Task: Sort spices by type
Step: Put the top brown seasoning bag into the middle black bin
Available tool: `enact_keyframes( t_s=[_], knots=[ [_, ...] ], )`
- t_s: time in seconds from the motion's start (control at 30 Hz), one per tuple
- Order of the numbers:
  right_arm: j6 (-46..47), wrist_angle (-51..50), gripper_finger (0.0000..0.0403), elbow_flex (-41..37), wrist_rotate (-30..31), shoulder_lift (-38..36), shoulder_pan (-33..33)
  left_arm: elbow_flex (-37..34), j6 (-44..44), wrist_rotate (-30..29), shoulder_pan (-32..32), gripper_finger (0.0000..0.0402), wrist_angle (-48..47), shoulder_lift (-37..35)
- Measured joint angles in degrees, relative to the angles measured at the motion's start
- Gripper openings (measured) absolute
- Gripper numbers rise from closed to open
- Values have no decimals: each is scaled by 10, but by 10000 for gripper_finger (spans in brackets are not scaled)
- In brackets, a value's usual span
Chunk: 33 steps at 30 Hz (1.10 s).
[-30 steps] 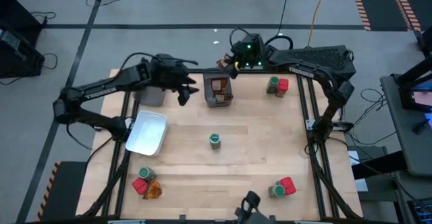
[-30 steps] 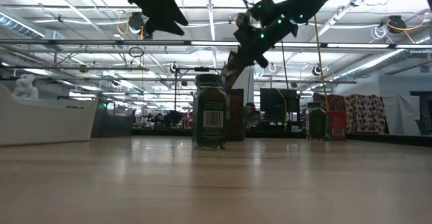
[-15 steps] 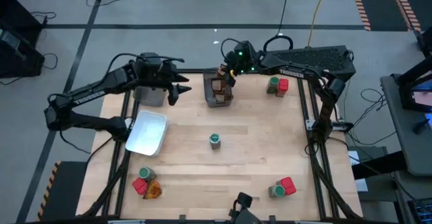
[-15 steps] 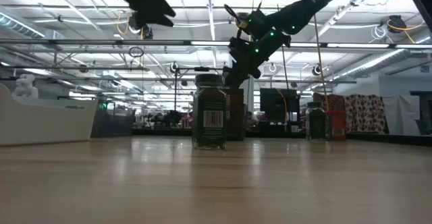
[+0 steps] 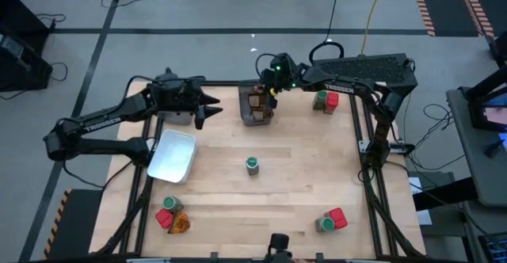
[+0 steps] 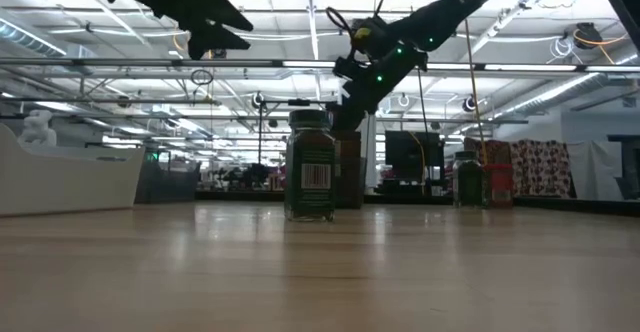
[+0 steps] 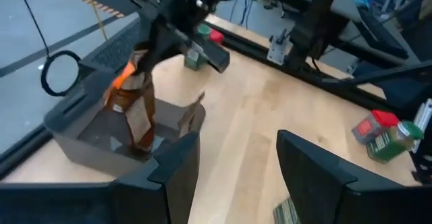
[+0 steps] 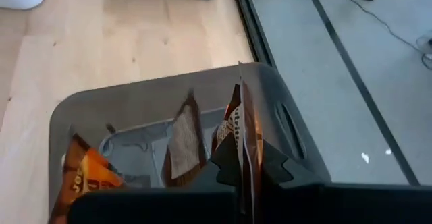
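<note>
Two packets crowd grey bin.

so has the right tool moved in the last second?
Yes. In the high view the right tool, shut on a brown-orange packet, has come in from beyond the table's far edge and now sits over the grey bin.

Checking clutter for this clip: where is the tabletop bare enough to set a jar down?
Bare wood lies around the lone green-lidded jar, between the white tray and the right edge. Crowded: the far edge, where the right gripper holds a brown-orange packet over the grey bin, and both near corners.
</note>
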Motion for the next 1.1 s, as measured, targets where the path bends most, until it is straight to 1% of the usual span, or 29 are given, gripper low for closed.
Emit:
enact_keyframes(
  t_s=[0.2,0.27,0.33,0.43,0.63,0.8,0.87,1.1],
  knots=[
    [-39,-39,0,0,3,9,16,1,0,1,-13,203,15,0],
    [-42,-55,0,0,17,10,21,1,-4,1,-17,203,19,-1],
    [-43,-50,0,-1,29,10,26,1,-12,2,-19,203,19,0],
    [-43,-42,0,0,29,10,30,1,-15,6,-22,203,22,0],
    [-22,-41,0,0,30,13,30,1,-16,9,-31,203,22,0],
    [53,-39,0,0,32,13,30,1,-16,9,-34,203,22,0],
    [68,-41,0,0,31,13,30,1,-16,9,-34,203,22,0],
    [65,-39,0,0,27,22,33,1,-17,9,-34,203,22,0]
  ],
)
